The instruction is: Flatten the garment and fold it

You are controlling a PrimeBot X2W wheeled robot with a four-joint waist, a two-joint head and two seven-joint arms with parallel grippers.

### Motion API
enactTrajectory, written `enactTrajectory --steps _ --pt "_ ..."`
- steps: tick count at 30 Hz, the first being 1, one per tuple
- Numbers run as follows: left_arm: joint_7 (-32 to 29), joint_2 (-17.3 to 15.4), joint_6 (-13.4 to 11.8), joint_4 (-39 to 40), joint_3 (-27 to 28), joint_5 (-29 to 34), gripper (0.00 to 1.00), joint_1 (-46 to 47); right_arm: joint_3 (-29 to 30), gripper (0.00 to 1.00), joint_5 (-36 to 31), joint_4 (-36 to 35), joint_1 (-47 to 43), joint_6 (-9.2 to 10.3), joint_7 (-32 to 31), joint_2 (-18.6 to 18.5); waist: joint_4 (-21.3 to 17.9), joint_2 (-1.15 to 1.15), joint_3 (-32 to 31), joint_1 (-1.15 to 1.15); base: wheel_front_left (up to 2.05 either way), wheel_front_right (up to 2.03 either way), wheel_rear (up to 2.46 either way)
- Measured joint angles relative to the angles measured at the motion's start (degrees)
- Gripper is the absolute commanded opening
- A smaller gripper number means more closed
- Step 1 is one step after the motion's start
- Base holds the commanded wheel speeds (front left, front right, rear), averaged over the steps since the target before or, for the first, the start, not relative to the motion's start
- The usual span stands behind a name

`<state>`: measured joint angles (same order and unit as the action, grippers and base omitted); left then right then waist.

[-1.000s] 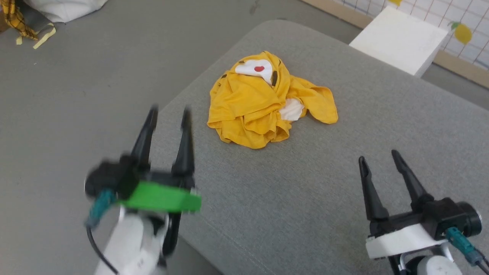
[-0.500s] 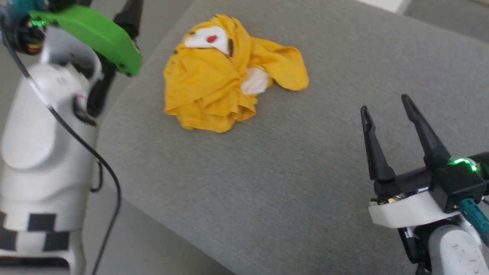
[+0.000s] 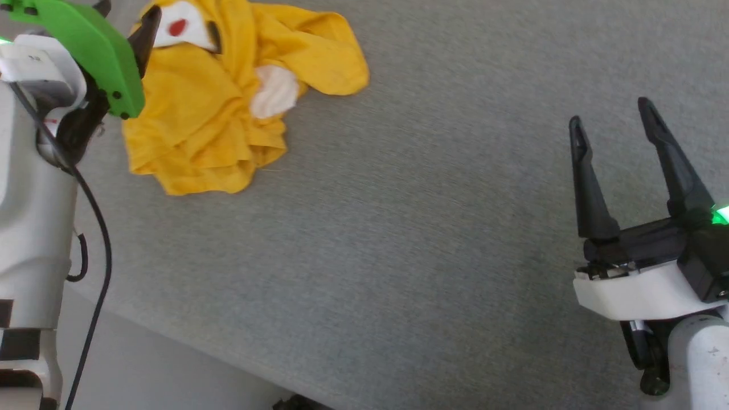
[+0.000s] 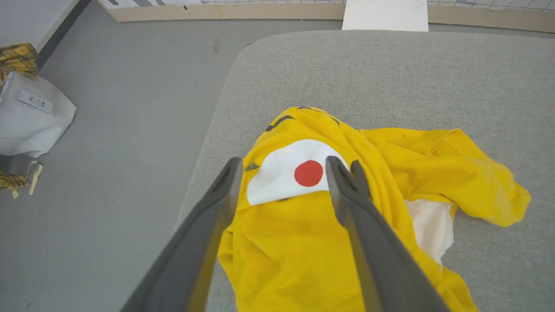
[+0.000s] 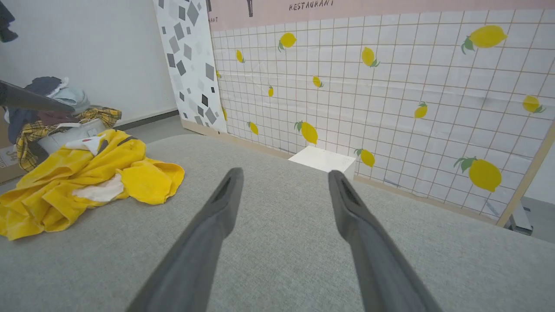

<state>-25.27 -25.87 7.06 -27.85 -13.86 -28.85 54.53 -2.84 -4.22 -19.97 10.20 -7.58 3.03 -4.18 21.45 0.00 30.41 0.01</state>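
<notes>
Left wrist view: my left jaws stand wide open and empty over the shirt (image 4: pixel 303 242), framing its white patch (image 4: pixel 277 182) with the red dot (image 4: pixel 308 173). I can't tell whether the tips touch cloth yet. The shirt is a crumpled heap near the left edge of the grey cushion (image 4: pixel 390 78), with one yellow flap thrown out to the right. I judge this to be the very start of flattening, the first grab. Next I'd come down and pinch a single layer at a hem or shoulder, not the bunched middle, then draw it outward.

Head view: the shirt sits far left. My right jaws, also wide open and empty, wait at the near right, well apart from it, with bare cushion between. The left arm (image 3: pixel 34 188) and its cable (image 3: pixel 97 239) hide the shirt's left side from me.

Right wrist view: the right jaws point across bare cushion, with the shirt off to their left. Beyond lie a laundry pile (image 5: pixel 52 108), a white box (image 5: pixel 323 159) and the lemon wall (image 5: pixel 390 86). Nothing blocks the cushion, but that close left edge worries me, since a careless pull could drag the shirt onto the floor (image 4: pixel 130 108).
</notes>
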Motion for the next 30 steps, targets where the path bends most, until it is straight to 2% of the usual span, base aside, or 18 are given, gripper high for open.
enactTrajectory --steps 6,10,11,12,15,20,24,26,30 --pt "-10.77 0.23 -3.16 -1.02 1.38 -5.15 1.0 -2.55 0.75 1.0 0.69 0.02 1.15 0.0 0.29 -0.35 -2.89 0.0 4.24 -0.01 0.0 0.0 0.0" --pt "-16.13 0.05 -5.42 0.98 1.46 -6.04 1.0 -4.49 0.62 1.0 0.81 0.22 1.97 0.0 0.52 -0.36 -4.29 0.0 6.06 -0.01 0.0 0.0 0.0" --pt "-17.07 -0.26 -5.95 1.76 1.58 -6.04 0.29 -4.6 0.51 1.0 0.9 0.38 2.13 0.0 0.52 -0.35 -4.65 0.0 6.39 -0.01 0.0 0.0 0.0" --pt "-17.64 -0.66 -6.34 2.66 1.63 -6.04 0.0 -4.75 0.43 1.0 0.98 0.55 2.31 0.0 0.52 -0.35 -4.99 0.0 6.68 -0.01 0.0 0.0 0.0" --pt "-17.85 -1.35 -6.75 4.82 1.74 -6.01 0.0 -5.85 0.16 1.0 1.33 1.07 2.85 0.0 0.6 -0.34 -5.85 0.0 7.11 -0.01 0.0 0.0 0.0" --pt "-14.82 -1.89 -7.64 6.56 2.67 -5.94 0.0 -7.89 0.62 1.0 1.78 2.38 2.92 0.0 1.55 -0.25 -6.43 0.0 6.1 -0.01 0.0 0.0 0.0" --pt "-10.76 -3.08 -7.56 8.03 3.8 -5.42 0.0 -8.26 1.11 1.0 2.54 4.0 2.91 0.0 3.0 0.18 -6.64 0.0 3.97 -0.01 0.0 0.0 0.0" --pt "-7.7 -4.91 -7.01 8.8 4.08 -4.12 0.0 -8.12 1.46 1.0 3.18 4.97 2.88 0.0 3.9 0.55 -6.82 0.0 2.51 -0.01 0.0 0.0 0.0" --pt "-3.19 -6.34 -6.02 9.87 5.05 -3.52 0.0 -7.65 2.88 1.0 4.15 6.67 2.47 0.0 5.6 1.12 -7.23 0.0 -0.49 -0.02 0.0 0.0 0.0"
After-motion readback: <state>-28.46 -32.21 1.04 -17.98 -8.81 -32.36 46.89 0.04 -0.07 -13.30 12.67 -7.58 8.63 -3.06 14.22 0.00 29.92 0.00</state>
